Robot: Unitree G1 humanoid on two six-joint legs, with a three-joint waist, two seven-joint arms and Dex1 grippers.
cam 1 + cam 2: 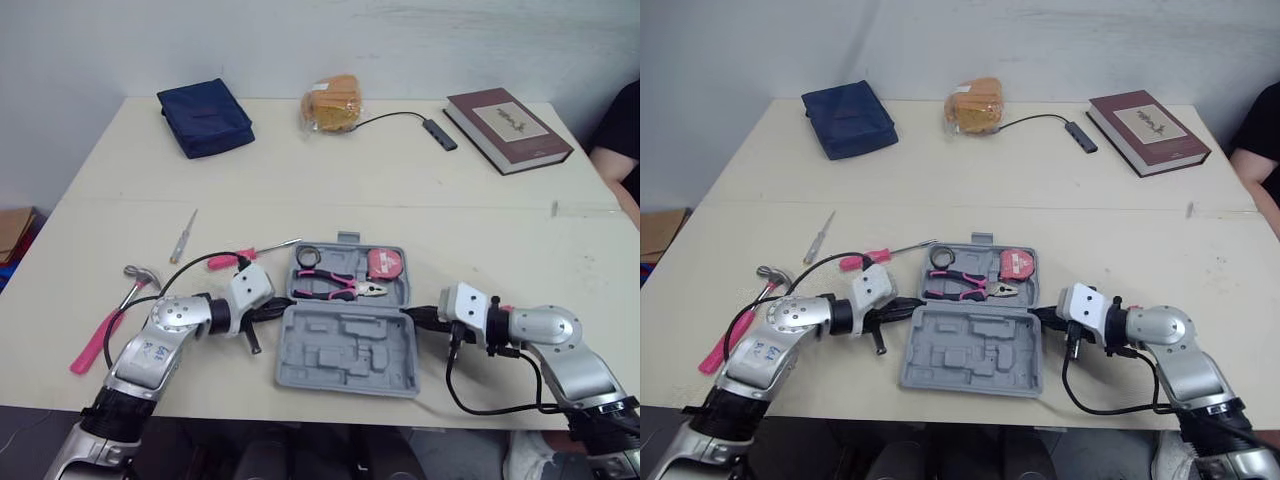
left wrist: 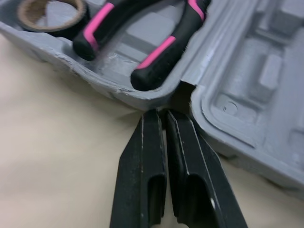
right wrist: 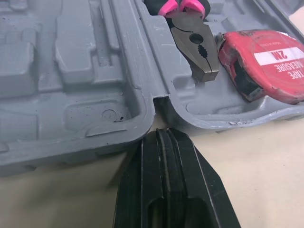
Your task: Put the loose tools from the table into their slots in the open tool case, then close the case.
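Observation:
The grey tool case [image 1: 345,352] lies open near the table's front edge. Its far half holds pink-handled pliers [image 1: 335,287], a red tape measure [image 1: 385,264] and a roll of black tape [image 1: 308,256]; the near half is bare moulding. My left gripper [image 2: 161,115] is shut, its tips at the hinge notch on the case's left side. My right gripper [image 3: 161,134] is shut too, tips at the hinge notch on the right side. Loose on the table to the left are a pink-handled hammer [image 1: 105,325], a red-handled screwdriver [image 1: 250,254] and a small clear screwdriver [image 1: 183,237].
At the back of the table lie a navy pouch [image 1: 205,117], a bagged bun [image 1: 332,102], a USB hub with its cable [image 1: 440,133] and a maroon book [image 1: 508,128]. A person's arm [image 1: 622,140] shows at the right edge.

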